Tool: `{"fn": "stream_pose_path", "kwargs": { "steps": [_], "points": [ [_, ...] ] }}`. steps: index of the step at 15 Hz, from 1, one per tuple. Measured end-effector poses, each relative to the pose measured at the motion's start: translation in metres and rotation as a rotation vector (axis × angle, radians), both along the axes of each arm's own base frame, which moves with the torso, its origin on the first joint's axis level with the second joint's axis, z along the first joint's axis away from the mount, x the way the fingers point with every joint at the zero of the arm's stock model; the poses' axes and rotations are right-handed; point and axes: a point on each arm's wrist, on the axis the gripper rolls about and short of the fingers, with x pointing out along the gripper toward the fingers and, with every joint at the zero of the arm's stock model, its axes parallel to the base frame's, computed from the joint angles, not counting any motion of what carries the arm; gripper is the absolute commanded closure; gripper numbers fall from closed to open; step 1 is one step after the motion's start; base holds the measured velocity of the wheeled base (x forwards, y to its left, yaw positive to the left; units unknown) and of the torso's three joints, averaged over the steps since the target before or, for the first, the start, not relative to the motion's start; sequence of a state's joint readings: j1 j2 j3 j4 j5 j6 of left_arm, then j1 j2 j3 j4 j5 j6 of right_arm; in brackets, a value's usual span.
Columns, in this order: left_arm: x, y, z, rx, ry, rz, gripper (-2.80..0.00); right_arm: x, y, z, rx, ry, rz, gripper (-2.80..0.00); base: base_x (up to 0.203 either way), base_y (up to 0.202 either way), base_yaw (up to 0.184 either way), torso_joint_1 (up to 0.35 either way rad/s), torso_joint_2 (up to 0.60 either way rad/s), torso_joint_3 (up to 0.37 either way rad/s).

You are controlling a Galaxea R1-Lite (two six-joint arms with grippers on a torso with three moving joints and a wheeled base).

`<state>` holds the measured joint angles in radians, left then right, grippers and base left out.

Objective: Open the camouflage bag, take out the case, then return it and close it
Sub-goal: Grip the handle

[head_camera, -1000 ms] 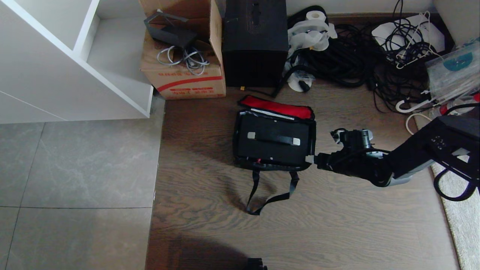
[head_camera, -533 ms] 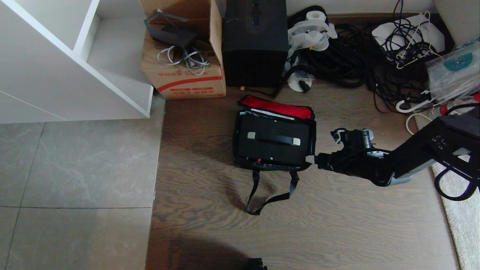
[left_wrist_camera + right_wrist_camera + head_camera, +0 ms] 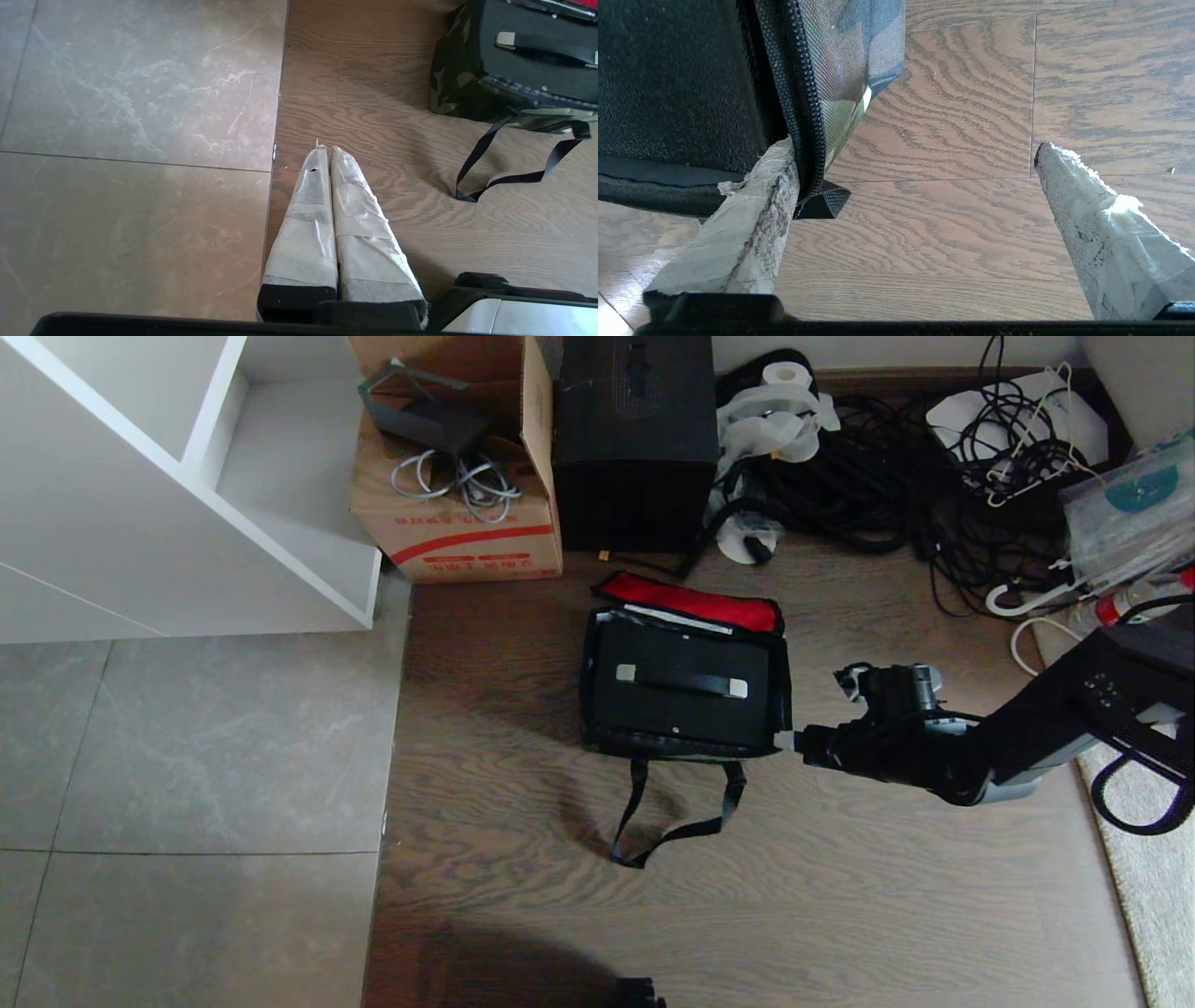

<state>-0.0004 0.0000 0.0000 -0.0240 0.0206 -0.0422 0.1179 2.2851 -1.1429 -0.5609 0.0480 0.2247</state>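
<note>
While the camouflage bag (image 3: 597, 733) sits lid-open with the case (image 3: 681, 695) inside, the right gripper (image 3: 792, 740) gapes wide and empty at its zippered corner, bare wood floor (image 3: 840, 896) alongside.

Camouflage bag (image 3: 597, 644), red lining, black case (image 3: 686, 695)

a lived-in storage corner: white shelving (image 3: 187, 504), cardboard box (image 3: 457, 513), tangled cables (image 3: 896, 476) on wood floor (image 3: 747, 915).
</note>
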Motion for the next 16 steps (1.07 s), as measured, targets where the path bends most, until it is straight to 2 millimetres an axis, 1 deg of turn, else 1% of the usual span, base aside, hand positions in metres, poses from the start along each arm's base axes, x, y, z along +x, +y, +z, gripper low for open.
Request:
{"fn": "stream_pose_path", "kwargs": {
  "steps": [2, 3, 8, 10, 14, 16],
  "points": [
    [0.000, 0.000, 0.000, 0.000, 0.000, 0.000, 0.00, 0.000, 0.001, -0.003, -0.008, 0.007, -0.009, -2.80, 0.000, 0.000, 0.000, 0.000, 0.00, 0.000],
    [0.000, 0.000, 0.000, 0.000, 0.000, 0.000, 0.00, 0.000, 0.002, -0.005, -0.011, 0.011, -0.015, 0.00, 0.000, 0.000, 0.000, 0.000, 0.00, 0.000],
    [0.000, 0.000, 0.000, 0.000, 0.000, 0.000, 0.00, 0.009, 0.013, -0.002, -0.009, -0.029, 0.010, 0.00, 0.000, 0.000, 0.000, 0.000, 0.00, 0.000],
    [0.000, 0.000, 0.000, 0.000, 0.000, 0.000, 0.00, 0.010, 0.014, -0.003, -0.009, -0.031, 0.013, 0.00, 0.000, 0.000, 0.000, 0.000, 0.00, 0.000],
    [0.000, 0.000, 0.000, 0.000, 0.000, -0.001, 0.00, 0.007, 0.016, -0.003, -0.016, -0.018, 0.021, 0.00, 0.000, 0.000, 0.000, 0.000, 0.00, 0.000],
    [0.000, 0.000, 0.000, 0.000, 0.000, 0.001, 0.00, 0.000, 0.015, -0.003, -0.022, -0.003, 0.025, 0.00, 0.000, 0.000, 0.000, 0.000, 0.00, 0.000]
  ]
}}
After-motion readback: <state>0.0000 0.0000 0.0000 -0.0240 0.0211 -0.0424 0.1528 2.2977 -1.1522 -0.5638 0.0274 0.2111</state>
